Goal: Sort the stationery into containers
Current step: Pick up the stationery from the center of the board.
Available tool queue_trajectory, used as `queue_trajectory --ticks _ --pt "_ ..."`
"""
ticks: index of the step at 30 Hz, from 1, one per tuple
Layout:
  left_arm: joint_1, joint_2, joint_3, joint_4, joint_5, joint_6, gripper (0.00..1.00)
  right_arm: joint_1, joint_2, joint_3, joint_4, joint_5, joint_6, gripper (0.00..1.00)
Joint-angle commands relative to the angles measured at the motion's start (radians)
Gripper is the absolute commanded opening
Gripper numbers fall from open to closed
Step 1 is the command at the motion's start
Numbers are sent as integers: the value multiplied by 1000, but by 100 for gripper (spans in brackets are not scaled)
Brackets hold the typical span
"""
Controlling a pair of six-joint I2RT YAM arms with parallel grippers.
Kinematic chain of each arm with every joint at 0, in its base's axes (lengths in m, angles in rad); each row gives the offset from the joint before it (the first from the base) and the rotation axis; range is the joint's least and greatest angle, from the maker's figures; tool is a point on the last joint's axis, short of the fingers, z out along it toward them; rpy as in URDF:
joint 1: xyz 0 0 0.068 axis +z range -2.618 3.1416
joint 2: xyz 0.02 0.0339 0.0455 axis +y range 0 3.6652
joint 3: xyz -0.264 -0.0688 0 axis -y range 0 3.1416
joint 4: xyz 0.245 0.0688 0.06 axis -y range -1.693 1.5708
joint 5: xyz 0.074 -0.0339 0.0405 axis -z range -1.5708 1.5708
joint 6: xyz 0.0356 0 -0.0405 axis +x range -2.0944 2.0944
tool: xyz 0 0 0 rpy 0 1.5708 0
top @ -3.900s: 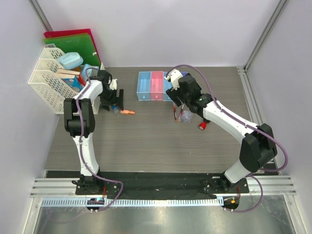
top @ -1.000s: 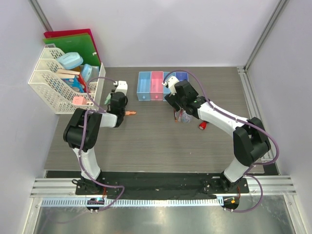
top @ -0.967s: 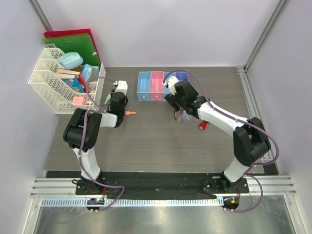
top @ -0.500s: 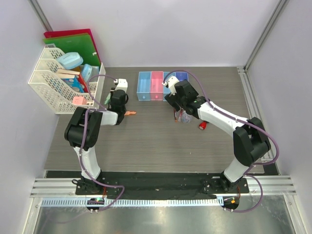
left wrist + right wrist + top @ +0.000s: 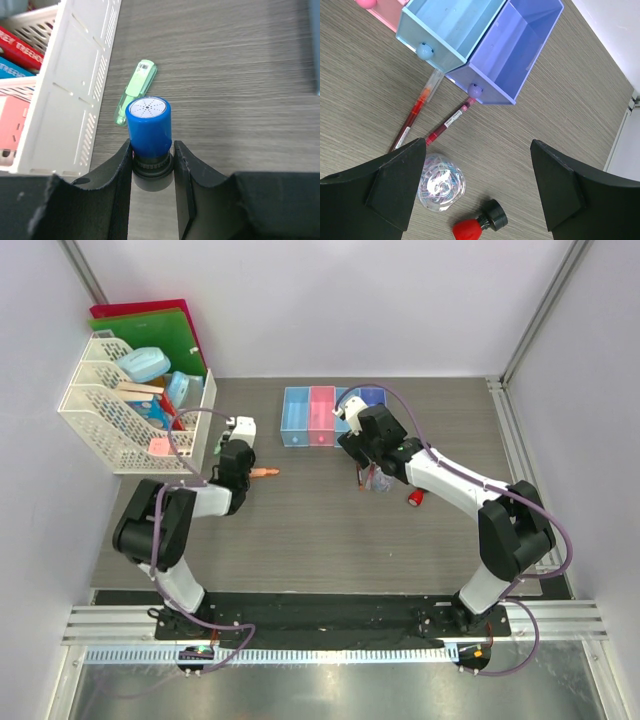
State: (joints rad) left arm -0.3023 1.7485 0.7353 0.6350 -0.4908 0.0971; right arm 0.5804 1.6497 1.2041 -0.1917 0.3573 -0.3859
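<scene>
**Left gripper (image 5: 152,150) pinching blue stamp (image 5: 148,125) beside white rack (image 5: 75,100)**

Left-hand fingers are clamping the blue stamp by its black collar, one finger on each side, with the jaws standing only partly open around it. The stamp's long axis is running straight out along the line of the fingers. Its blue cap and white dotted end are leading away from the arm's base and tipping slightly up toward the wrist camera. Whether the stamp is resting on the table (image 5: 330,530) or hanging just above it cannot be told.

A slim green piece (image 5: 135,92) is lying just ahead of the stamp, close beside the rack's side wall. It is slanting from lower left to upper right in the wrist view, with its labelled end pointing away. In the overhead view a short orange marker (image 5: 262,472) is lying just right of the left wrist, its length running nearly left to right.

Across the table, the right gripper (image 5: 479,145) is hovering with its jaws spread wide and nothing between them. Two thin pens (image 5: 451,121) are lying below it on parallel slants. Their upper ends are reaching toward the knobs of the light blue bin (image 5: 450,25) and the purple bin (image 5: 520,45) at the right end of the row of bins (image 5: 296,439). A clear lump (image 5: 440,182) is sitting just beyond the pens' lower ends. A red stamp (image 5: 479,226) is lying on its side beside it, with its black base pointing up and to the right.
</scene>
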Motion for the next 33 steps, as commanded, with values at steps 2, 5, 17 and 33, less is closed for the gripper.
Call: queue_trajectory --ticks 2,5,17,33 --pt "-12 -170 -54 88 92 -10 0 -4 -33 25 18 5 21 91" --pt "-14 -219 -33 39 167 -26 0 -4 -31 34 -1 -17 27 91" --pt "-15 -556 -60 -210 1040 9 0 -5 -125 170 -149 -484 105 92" --pt "-15 -655 -82 -402 1348 134 0 -7 -153 298 -184 -914 312 89"
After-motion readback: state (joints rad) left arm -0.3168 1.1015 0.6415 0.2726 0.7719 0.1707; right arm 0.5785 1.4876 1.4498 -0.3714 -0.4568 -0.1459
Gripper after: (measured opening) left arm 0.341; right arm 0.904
